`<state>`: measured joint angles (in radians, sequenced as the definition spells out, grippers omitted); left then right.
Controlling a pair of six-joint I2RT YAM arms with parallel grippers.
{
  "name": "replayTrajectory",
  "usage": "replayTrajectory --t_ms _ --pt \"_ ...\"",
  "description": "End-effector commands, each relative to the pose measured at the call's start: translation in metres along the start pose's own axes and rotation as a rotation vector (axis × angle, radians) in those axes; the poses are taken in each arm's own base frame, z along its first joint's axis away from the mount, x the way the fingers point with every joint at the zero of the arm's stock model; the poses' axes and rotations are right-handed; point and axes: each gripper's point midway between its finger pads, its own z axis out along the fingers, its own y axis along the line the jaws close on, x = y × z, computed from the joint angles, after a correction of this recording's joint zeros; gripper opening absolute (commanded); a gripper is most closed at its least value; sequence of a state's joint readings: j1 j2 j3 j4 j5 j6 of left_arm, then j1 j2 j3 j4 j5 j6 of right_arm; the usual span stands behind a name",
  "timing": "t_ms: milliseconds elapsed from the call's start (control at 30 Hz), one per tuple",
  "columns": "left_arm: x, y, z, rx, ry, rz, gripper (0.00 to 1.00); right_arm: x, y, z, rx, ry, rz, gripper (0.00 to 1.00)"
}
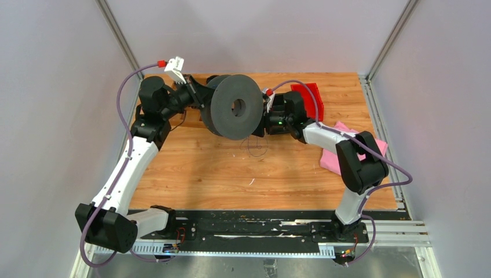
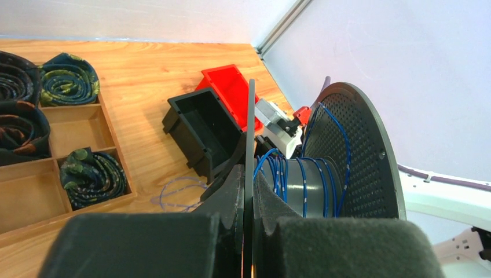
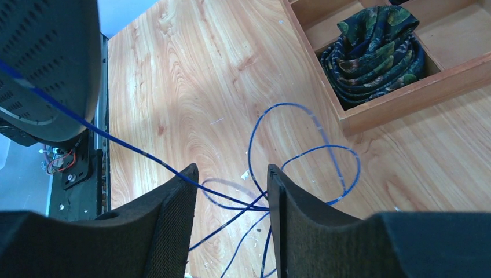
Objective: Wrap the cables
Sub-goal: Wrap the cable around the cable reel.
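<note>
Pressed together at the bottom of its wrist view, the left tool (image 2: pixel 248 188) is clamped on the thin edge of one flange of the spool (image 2: pixel 353 156). It holds the spool up off the desk (image 1: pixel 202 174), with its core lying level.

The cables (image 2: pixel 280 172), very thin dark blue wire, are partly wound in loose, uneven turns around the grey core between the two flanges. One strand leaves the spool and slants down into the gap of the right tool (image 3: pixel 231 174). That tool's jaws stand roughly half apart, with nothing pinched between them. The strand passes right by the tip of one finger, but whether it touches cannot be told. Past the fingers, the rest of the wire lies in slack loops on the desk, below the spool and about mid-desk.

From above, the left tool is at the spool's left side and the right tool close at its right. Near the loops sits a wooden tray (image 3: pixel 405 104) with rolled patterned ties (image 3: pixel 376 52) in its compartments. A black bin (image 2: pixel 197 124) stands just beside a red bin (image 2: pixel 228 87) toward the far right. A pink cloth (image 1: pixel 333 159) lies at the right, beside the right arm.
</note>
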<state>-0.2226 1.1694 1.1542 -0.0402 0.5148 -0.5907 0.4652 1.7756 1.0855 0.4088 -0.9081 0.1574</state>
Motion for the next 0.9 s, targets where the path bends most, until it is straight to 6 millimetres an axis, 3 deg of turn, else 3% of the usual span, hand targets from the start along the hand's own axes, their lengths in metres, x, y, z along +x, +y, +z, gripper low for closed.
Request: replayTrajectory --t_ms 0,233,600,867 --pt "-0.034 -0.027 -0.004 0.087 -0.094 0.025 0.00 -0.014 0.009 0.007 -0.039 -0.029 -0.069 0.44" --pt "-0.041 -0.024 -0.007 0.076 -0.114 0.003 0.00 0.012 0.001 0.001 0.004 0.055 -0.066 0.22" --pt "-0.072 -0.008 -0.016 0.036 -0.200 -0.109 0.00 0.057 0.012 -0.021 0.011 0.173 -0.076 0.20" --pt "-0.098 0.012 -0.026 -0.019 -0.275 -0.161 0.01 0.088 0.021 -0.049 0.027 0.264 -0.130 0.20"
